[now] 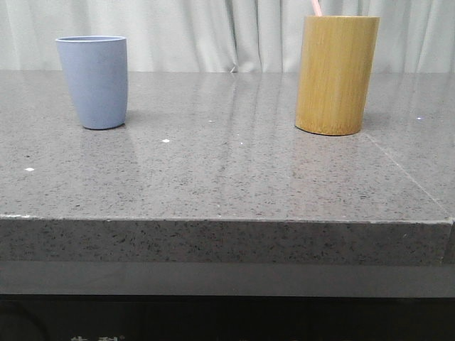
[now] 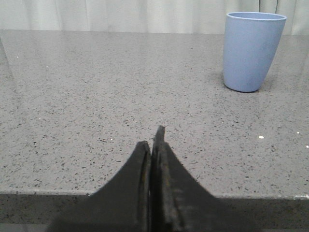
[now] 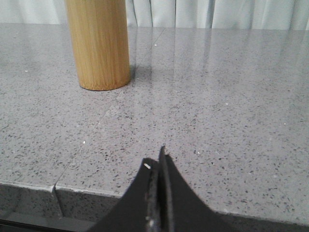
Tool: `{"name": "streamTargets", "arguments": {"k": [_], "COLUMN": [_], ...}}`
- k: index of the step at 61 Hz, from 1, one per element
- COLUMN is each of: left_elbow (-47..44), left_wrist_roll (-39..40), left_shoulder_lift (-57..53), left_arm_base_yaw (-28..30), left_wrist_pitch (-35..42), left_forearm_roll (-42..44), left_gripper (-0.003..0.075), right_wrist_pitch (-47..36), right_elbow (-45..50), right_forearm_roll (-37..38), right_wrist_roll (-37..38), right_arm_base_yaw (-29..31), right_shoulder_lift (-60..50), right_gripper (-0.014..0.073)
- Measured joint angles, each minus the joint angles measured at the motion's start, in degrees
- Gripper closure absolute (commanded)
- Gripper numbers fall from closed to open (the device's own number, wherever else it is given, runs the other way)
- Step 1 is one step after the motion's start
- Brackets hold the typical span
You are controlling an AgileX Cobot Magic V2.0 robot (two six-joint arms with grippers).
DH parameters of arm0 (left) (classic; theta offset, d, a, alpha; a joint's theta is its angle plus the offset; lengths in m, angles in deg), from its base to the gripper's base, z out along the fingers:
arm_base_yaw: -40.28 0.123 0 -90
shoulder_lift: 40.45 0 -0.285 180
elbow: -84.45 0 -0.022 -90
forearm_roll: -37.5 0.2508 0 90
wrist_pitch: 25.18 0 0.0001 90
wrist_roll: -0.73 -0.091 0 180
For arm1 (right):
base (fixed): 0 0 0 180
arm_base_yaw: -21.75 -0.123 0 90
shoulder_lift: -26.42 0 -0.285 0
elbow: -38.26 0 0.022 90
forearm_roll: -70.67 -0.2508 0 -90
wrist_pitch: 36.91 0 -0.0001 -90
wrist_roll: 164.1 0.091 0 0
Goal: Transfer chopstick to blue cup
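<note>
The blue cup stands upright toward the far left corner of the grey speckled stone tabletop, open mouth up, with nothing visible rising above its rim. In the left wrist view the same cup sits well ahead of the left gripper, whose two dark fingers are pressed together with no gap between them and nothing held; the gripper hangs at the near edge of the tabletop, well apart from the cup. A bare stretch of stone lies between the cup and the bamboo holder, which stands upright toward the far right side of the tabletop, taller than the cup. The chopstick shows in the front view as a short pale pink tip poking above the holder's rim, tilted slightly, the rest of it hidden inside the holder. In the right wrist view the bamboo holder stands on the tabletop well ahead of the right gripper, and its top is cut off by the frame. The right gripper's fingers are likewise closed against each other, gripping nothing, at the near edge of the tabletop. Pale curtains hang behind the far edge.
</note>
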Motion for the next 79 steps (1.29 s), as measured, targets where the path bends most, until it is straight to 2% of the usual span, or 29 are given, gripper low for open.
{"name": "streamTargets", "arguments": {"k": [34,50,58,65,79], "left_elbow": [0.0,0.5,5.5,12.4,25.3], "left_wrist_roll": [0.0,0.0,0.0,0.0,0.0], "left_shoulder_lift": [0.0,0.0,0.0,1.0,14.7], "left_arm_base_yaw": [0.0,0.0,0.0,0.0,0.0], "left_wrist_pitch": [0.6,9.9,9.9,4.9,-2.0], "left_forearm_roll": [-0.1,-0.3,-0.4,-0.4,-0.4], "left_gripper": [0.0739,0.0739,0.0739,0.0739,0.0739], "right_wrist_pitch": [-0.1,-4.4,-4.3,-2.1,4.8], "right_elbow": [0.0,-1.3,-5.9,-11.4,-21.8], "right_forearm_roll": [0.0,0.0,0.0,0.0,0.0], "right_wrist_roll": [0.0,0.0,0.0,0.0,0.0], "right_arm_base_yaw": [0.0,0.0,0.0,0.0,0.0], "right_shoulder_lift": [0.0,0.0,0.0,0.0,7.2], "right_gripper": [0.0661,0.0661,0.0661,0.0661,0.0660]}}
